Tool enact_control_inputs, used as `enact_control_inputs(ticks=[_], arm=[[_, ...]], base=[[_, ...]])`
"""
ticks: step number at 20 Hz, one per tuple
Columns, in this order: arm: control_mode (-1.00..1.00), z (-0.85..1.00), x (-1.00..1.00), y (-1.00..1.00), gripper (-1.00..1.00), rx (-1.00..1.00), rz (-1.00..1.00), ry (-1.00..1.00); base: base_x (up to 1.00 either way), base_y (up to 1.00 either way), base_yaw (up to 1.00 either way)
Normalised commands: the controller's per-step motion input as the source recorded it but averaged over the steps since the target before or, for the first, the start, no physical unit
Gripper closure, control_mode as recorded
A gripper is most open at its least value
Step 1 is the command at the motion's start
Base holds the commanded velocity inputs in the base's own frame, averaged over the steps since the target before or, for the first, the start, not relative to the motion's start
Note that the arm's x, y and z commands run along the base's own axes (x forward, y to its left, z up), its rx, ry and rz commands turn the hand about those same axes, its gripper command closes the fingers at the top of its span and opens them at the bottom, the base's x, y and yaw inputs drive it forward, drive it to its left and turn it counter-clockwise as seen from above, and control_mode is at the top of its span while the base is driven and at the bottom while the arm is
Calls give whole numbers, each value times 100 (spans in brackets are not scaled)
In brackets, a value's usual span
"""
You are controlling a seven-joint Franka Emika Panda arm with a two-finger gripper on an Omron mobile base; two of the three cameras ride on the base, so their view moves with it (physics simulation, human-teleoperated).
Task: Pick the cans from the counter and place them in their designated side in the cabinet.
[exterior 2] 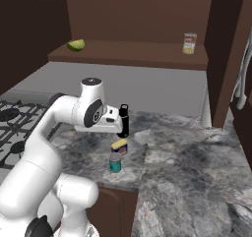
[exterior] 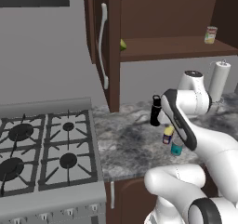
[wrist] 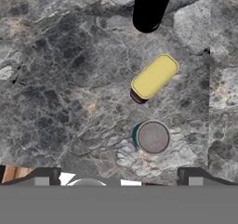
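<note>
Above the cans [wrist: 151, 111], wide-open empty claw [wrist: 118, 176]

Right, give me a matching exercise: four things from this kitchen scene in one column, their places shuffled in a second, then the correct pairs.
Things:
1. teal can
2. pale labelled can
3. green fruit
4. black bottle

Places:
A. left end of the cabinet shelf
B. on the counter, nearest its front edge
C. right end of the cabinet shelf
D. standing on the counter behind the yellow-topped can

Pairs: 1-B, 2-C, 3-A, 4-D
</note>
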Motion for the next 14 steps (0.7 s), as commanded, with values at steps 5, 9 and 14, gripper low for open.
enact_control_inputs(ticks=[5,9,14], arm=[[-100,-14,0,-7,-100,0,2,-3],[-100,-23,0,-14,-100,-1,2,-2],[-100,-23,0,-17,-100,-2,2,0]], base=[[0,0,0],[0,0,0],[0,0,0]])
